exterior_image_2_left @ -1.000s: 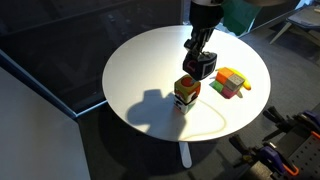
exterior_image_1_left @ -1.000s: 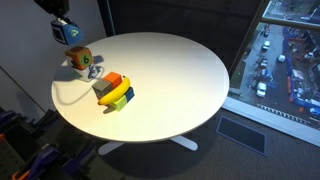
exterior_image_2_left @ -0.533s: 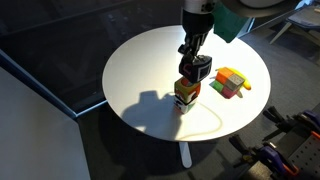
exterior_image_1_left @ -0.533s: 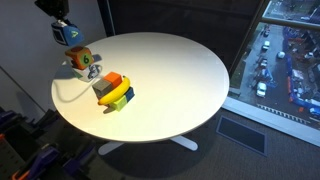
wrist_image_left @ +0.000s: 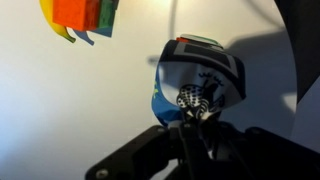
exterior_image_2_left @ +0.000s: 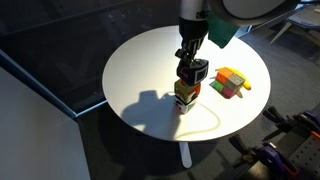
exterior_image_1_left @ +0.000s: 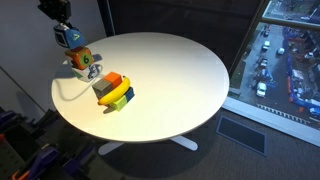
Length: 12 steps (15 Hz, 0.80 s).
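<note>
Clenched claw (exterior_image_2_left: 190, 77) hangs just above the toy cube (exterior_image_2_left: 186, 93); lower it plumb, avoiding stacked blocks (exterior_image_2_left: 231, 83) at three o'clock.

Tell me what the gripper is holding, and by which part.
The gripper seems shut on a blue-sided block, pinched at its top, above the toy stack.

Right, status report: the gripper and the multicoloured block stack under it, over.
Gripper shut, just above multicoloured block stack; contact unclear. Stack upright near edge of round white table. Yellow, orange and green block pile beside it, apart; nothing blocking.
</note>
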Each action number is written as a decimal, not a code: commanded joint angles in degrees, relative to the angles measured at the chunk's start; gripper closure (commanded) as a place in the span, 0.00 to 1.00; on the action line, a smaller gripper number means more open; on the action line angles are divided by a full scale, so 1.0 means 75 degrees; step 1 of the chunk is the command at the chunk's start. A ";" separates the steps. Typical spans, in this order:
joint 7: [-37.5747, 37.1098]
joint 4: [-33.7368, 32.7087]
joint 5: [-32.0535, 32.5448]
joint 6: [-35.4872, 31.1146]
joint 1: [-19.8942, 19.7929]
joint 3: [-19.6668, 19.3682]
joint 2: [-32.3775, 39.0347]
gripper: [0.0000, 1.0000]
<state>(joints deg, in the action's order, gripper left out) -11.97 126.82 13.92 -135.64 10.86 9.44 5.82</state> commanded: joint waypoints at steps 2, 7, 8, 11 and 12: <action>-0.0212 -0.0289 0.0160 -0.0048 0.0071 -0.0052 0.0244 0.95; -0.0176 -0.0329 0.0127 -0.0057 0.0087 -0.0061 0.0310 0.95; -0.0168 -0.0313 0.0126 -0.0058 0.0090 -0.0060 0.0296 0.95; -0.0158 -0.0276 0.0110 -0.0058 0.0096 -0.0058 0.0264 0.95; -0.0161 -0.0263 0.0116 -0.0060 0.0096 -0.0061 0.0258 0.95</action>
<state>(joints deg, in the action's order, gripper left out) -12.02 125.47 13.92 -136.00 11.03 9.43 7.66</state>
